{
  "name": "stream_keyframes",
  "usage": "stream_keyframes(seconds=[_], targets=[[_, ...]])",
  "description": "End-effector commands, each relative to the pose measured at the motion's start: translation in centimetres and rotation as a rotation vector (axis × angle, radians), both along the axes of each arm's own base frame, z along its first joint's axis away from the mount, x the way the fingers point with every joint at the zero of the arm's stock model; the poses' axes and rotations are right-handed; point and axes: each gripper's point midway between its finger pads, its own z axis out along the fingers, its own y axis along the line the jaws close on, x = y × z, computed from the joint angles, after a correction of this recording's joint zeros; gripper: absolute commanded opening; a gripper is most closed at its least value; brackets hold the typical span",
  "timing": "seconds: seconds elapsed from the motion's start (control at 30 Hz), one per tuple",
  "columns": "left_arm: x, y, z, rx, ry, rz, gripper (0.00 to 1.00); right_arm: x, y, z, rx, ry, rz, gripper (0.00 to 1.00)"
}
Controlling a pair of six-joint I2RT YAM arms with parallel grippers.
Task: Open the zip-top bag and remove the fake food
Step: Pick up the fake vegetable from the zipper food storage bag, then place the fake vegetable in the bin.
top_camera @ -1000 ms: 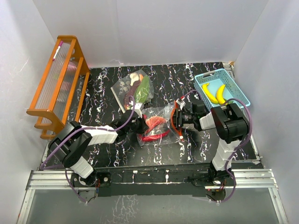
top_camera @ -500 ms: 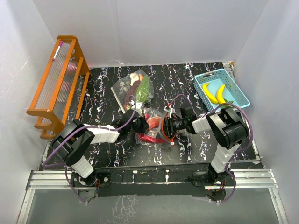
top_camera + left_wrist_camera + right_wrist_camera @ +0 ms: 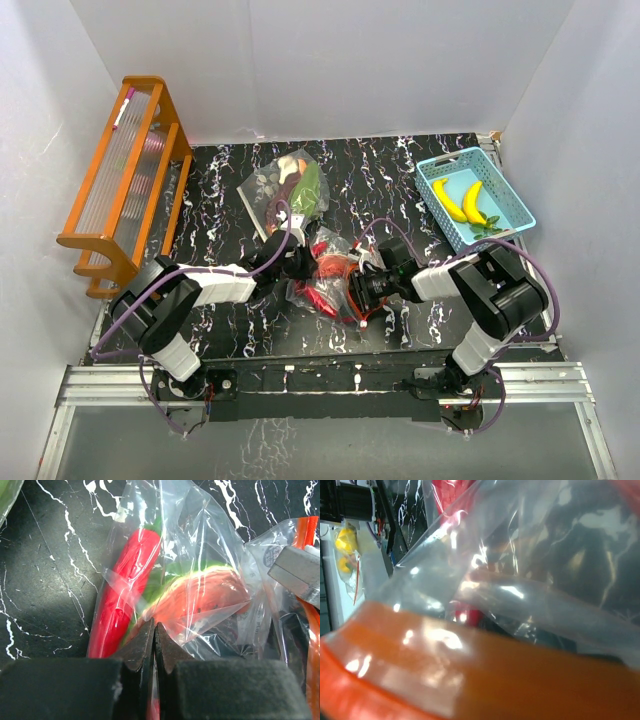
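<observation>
The left hand (image 3: 296,274) is clamped shut on the left end of the zip-top bag (image 3: 335,262), which lies on the surface (image 3: 215,205) between the 2 hands. The red chilli (image 3: 125,590) sits inside, just ahead. The orange zip strip (image 3: 470,675) is nearest the right hand (image 3: 363,291), whose grip I cannot tell.

We see the right gripper (image 3: 362,292) has swung left and toward the near side, from beside the clear zip-top plastic bag (image 3: 328,248) to right at its right end; the bag has crumpled narrower.
</observation>
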Motion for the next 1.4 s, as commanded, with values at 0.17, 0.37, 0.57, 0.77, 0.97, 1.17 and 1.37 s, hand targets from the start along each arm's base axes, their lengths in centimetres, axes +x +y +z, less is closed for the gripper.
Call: stream_keyframes(seconds=[0.17, 0.37, 0.57, 0.77, 0.97, 1.17, 1.37], targets=[[1.5, 2.0, 1.7, 0.055, -0.066, 0.061, 0.00, 4.1, -0.6, 0.6, -0.149, -0.087, -0.185, 0.08], [1.1, 4.1, 1.7, 0.047, -0.068, 0.101, 0.00, 9.8, -4.2, 2.3, -0.357, -0.196, -0.442, 0.07], [0.8, 5.6, 1.3, 0.041, -0.058, 0.141, 0.00, 13.8, -8.8, 4.9, -0.378, -0.194, -0.668, 0.08], [1.2, 6.3, 0.5, 0.037, -0.034, 0.176, 0.00, 17.4, -12.9, 12.2, -0.288, -0.328, -0.858, 0.08], [1.0, 5.9, 0.3, 0.017, -0.019, 0.160, 0.00, 21.0, -18.7, 15.5, -0.385, -0.411, -1.072, 0.08], [0.9, 5.6, 0.2, 0.012, -0.012, 0.148, 0.00, 25.4, -26.6, 15.5, -0.549, -0.435, -1.300, 0.08], [0.8, 4.9, 0.6, -0.006, -0.008, 0.112, 0.00, 27.3, -35.5, 12.8, -0.715, -0.351, -1.514, 0.08]])
